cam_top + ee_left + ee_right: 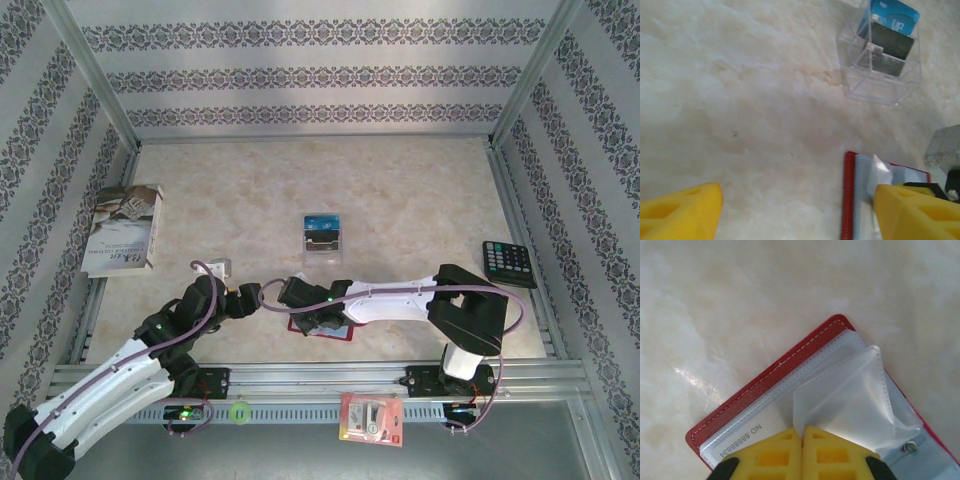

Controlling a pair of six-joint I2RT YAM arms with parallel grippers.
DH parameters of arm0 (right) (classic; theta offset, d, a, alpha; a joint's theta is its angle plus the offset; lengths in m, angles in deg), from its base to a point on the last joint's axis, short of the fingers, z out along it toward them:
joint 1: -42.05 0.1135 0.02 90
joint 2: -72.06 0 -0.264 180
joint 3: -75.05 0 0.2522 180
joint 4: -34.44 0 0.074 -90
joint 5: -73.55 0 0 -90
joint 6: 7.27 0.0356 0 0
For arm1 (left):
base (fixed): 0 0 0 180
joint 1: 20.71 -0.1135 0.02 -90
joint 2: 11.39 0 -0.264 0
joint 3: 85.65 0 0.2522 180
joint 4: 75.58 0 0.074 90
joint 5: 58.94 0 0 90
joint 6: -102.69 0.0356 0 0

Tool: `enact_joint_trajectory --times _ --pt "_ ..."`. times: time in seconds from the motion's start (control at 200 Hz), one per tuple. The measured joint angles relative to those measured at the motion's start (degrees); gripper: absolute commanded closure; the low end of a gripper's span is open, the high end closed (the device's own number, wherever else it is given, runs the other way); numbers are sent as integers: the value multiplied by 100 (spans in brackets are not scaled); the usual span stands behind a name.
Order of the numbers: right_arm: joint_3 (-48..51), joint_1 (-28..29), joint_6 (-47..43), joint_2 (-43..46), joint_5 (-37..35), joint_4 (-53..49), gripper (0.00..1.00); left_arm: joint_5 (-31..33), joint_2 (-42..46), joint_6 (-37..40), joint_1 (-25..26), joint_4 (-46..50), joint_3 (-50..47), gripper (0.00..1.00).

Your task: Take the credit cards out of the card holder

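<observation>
The red card holder [740, 397] lies open on the table, its clear sleeves facing up. My right gripper [802, 432] is shut on the corner of one clear sleeve [850, 395], which is lifted and folded. A white card [752, 430] with a printed number sits in the sleeve beneath. My left gripper [797, 200] is open, both its fingers over bare table. A blue credit card [892, 15] and a dark one [890, 42] stand in a clear plastic stand [880, 85]. From above, only the right gripper is over the holder [335, 333].
The clear stand [322, 238] is behind the holder at mid-table. A black calculator [508, 263] lies at the right, a book [125, 228] at the left. A blister pack [371, 418] and a green ring [238, 411] sit on the front rail.
</observation>
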Motion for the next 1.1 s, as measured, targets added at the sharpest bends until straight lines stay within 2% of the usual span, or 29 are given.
enact_joint_trajectory --times 0.205,0.535,0.809,1.099 --pt "612 -201 -431 396 385 866 100 -678 -682 -83 4 -940 -315 56" --pt "1294 -398 -540 824 809 2081 100 -1351 -1300 -415 258 -2258 -640 100" --pt "1545 -400 -490 863 885 2516 100 -1493 -2275 -584 855 -3056 -664 100" --pt "1624 -398 -345 918 883 2697 100 -1506 -2610 -651 975 -3449 -678 100"
